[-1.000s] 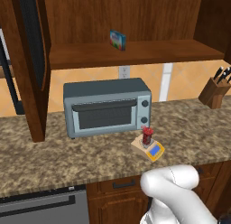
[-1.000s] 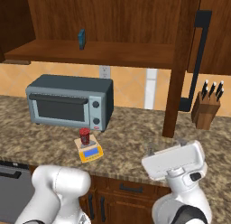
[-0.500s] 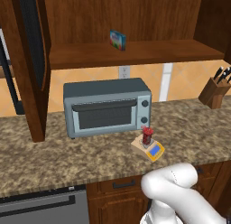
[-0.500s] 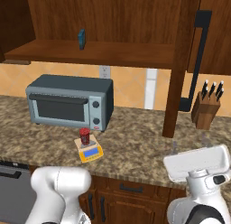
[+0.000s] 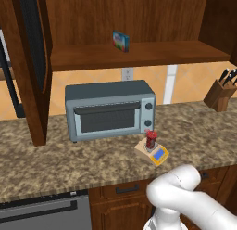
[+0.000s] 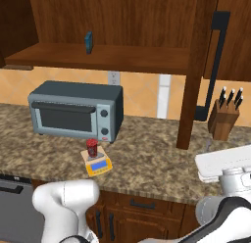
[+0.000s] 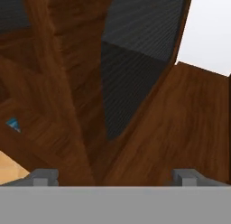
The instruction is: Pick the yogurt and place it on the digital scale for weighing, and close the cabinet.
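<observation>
Yogurt [image 5: 151,140] sits on digital scale [image 5: 155,153], on bench [image 5: 55,155]. Cabinet [image 6: 196,70] doors open. Gripper [image 7: 113,175] spread, empty, facing door panel. Door likely stiff, heavy-swinging; best taken by bar handle [image 6: 214,65].

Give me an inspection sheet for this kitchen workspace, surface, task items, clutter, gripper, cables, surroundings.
Surface: speckled granite counter.
Yogurt: upright on the digital scale.
Cabinet: both doors open; left door and right door swung outward.
Clutter: blue-green box on the cabinet shelf; toaster oven behind the scale; knife block at the counter's right.
Gripper: fingertips spread, nothing between them, facing a dark-panelled cabinet door.
Cables: nothing seen.
Surroundings: wall outlet above the toaster oven; dishwasher under the counter.
</observation>
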